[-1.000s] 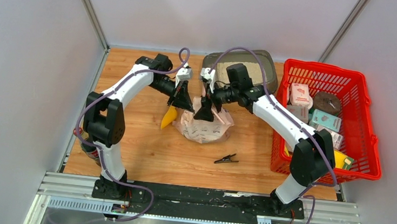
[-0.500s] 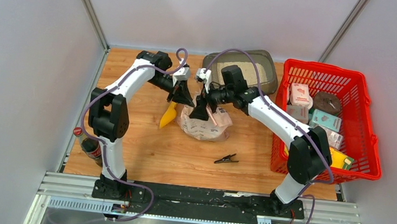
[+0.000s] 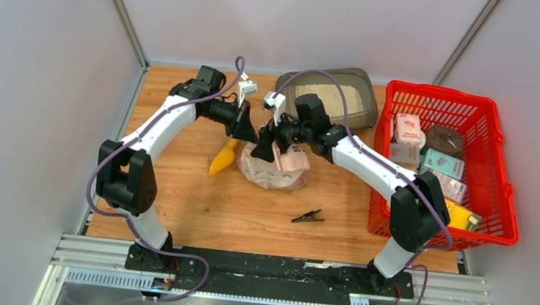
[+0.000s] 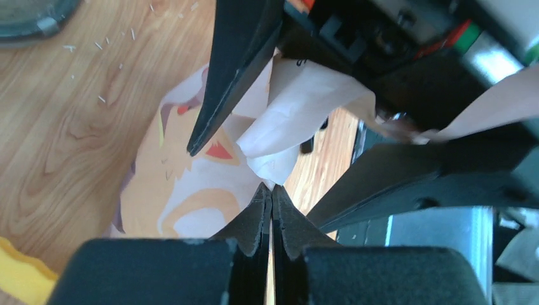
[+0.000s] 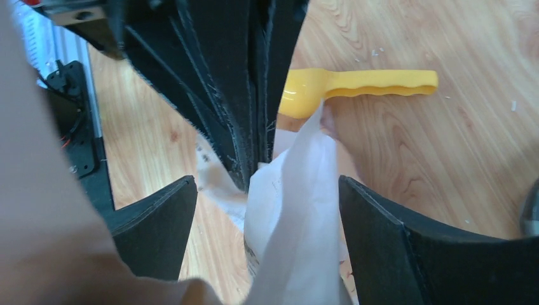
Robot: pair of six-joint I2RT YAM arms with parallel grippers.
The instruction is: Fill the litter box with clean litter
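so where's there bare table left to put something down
Bare wood: the near strip between the black clip and the arm bases, and the near-left patch in front of the yellow scoop. Crowded: around the litter bag, where the left gripper and right gripper meet, up to the litter box.

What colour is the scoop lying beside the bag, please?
Yellow scoop; clearest in the right wrist view.

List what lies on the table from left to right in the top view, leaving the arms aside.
scoop → bag → basket. The litter box and the clip overlap the bag's span, so they are left out.
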